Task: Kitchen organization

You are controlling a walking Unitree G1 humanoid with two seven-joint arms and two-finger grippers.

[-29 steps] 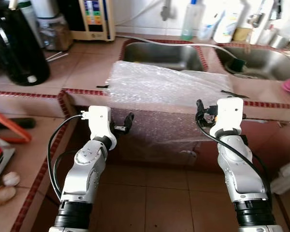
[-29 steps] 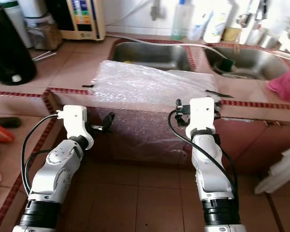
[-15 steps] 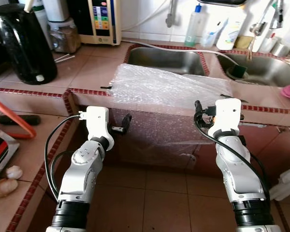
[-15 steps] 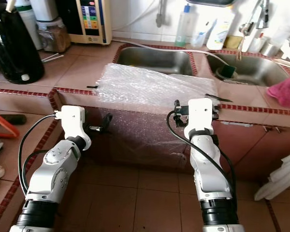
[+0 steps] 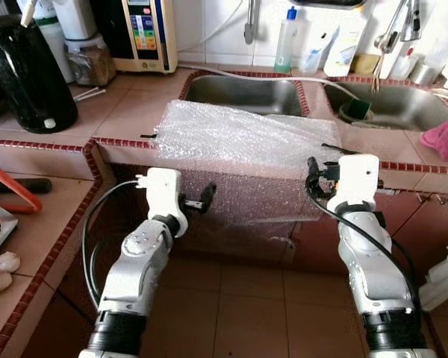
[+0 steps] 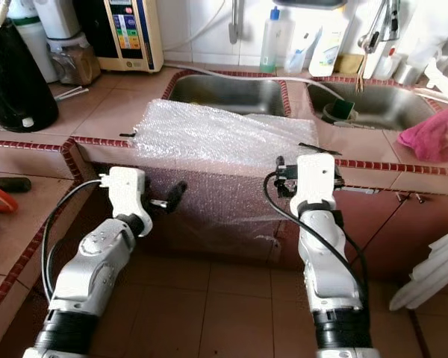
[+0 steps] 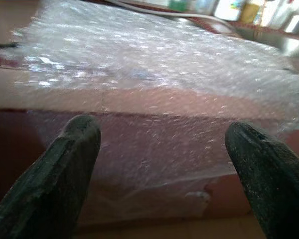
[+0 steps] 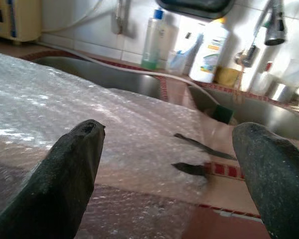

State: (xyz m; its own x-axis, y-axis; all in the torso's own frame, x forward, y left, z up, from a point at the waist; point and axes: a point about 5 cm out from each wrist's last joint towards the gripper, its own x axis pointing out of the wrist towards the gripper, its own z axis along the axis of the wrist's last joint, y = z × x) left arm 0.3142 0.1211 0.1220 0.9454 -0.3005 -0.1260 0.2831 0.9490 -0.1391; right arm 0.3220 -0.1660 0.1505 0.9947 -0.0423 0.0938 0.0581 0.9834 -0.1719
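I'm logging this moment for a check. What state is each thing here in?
bubble wrap: spread on the counter, front part hanging over the edge.
left gripper: open, facing the hanging wrap, holding nothing.
right gripper: open, at the counter edge, holding nothing.
pink cloth: crumpled on the counter.

Head stereo pair looks down over counter edge; wrist views close, past spread fingers — all share bubble wrap (image 5: 239,138).
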